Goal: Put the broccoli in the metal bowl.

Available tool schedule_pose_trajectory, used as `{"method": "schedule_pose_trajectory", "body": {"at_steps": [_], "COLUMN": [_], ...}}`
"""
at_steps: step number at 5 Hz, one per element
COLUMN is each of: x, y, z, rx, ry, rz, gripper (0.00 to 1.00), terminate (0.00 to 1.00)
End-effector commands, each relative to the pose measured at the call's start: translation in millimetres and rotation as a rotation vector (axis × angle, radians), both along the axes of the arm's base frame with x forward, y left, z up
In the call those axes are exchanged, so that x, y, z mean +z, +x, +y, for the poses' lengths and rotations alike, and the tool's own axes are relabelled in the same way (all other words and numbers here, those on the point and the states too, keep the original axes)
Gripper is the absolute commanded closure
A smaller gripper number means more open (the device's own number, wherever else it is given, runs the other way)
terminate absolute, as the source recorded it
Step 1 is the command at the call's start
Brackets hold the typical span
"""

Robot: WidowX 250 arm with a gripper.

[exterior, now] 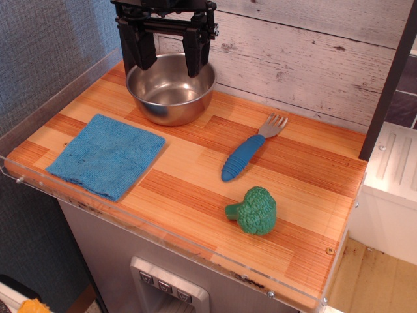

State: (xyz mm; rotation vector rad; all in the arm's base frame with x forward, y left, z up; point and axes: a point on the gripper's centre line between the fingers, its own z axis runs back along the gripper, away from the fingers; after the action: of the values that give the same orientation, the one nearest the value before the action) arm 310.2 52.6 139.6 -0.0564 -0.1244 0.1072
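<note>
Cloth is seen first at the left: a blue cloth (107,155), folded flat into a rough square, is laid on the wooden tabletop (195,176) near its left edge, with one corner turned toward the front. A clear plastic lip is fitted along the front and left borders of the tabletop.

Behind and to the right of the cloth, the metal bowl (171,91) is set upright at the back of the table, close to the whitewashed plank wall (306,59). Its shiny inside is seen to hold nothing. The gripper (167,49) is positioned directly above the bowl, and its two black fingers (139,45) are spread wide, one over the left part of the rim and the other over the right part. Nothing is held between them. The fingertips do not touch the rim.

Further right, a fork (251,150) with a ribbed blue handle and grey tines is laid diagonally on the wood, tines pointed toward the back right.

In front of the fork's handle end, the broccoli (256,210) is found on the tabletop toward the front right, lying on its side with the stubby stem pointed left. It is well apart from the bowl and from the gripper, and is touched by neither.

At the far right, a white cabinet (391,189) is seen beside the table.
</note>
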Motion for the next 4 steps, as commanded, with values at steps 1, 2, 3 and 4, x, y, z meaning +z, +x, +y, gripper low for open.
{"method": "schedule_pose_trajectory", "body": {"at_steps": [1, 2, 3, 4], "x": [0.0, -8.0, -15.9, -14.6], "y": [0.0, 1.0, -0.1, -14.4], "z": [0.0, -14.4, -41.0, -71.5], "rx": [0.0, -0.035, -0.093, -0.149], "ry": [0.0, 0.029, 0.038, 0.051], "rz": [0.0, 0.012, 0.026, 0.019], "gripper": [0.0, 0.0, 0.0, 0.0], "terminate": [0.0, 0.0, 0.0, 0.0]}}
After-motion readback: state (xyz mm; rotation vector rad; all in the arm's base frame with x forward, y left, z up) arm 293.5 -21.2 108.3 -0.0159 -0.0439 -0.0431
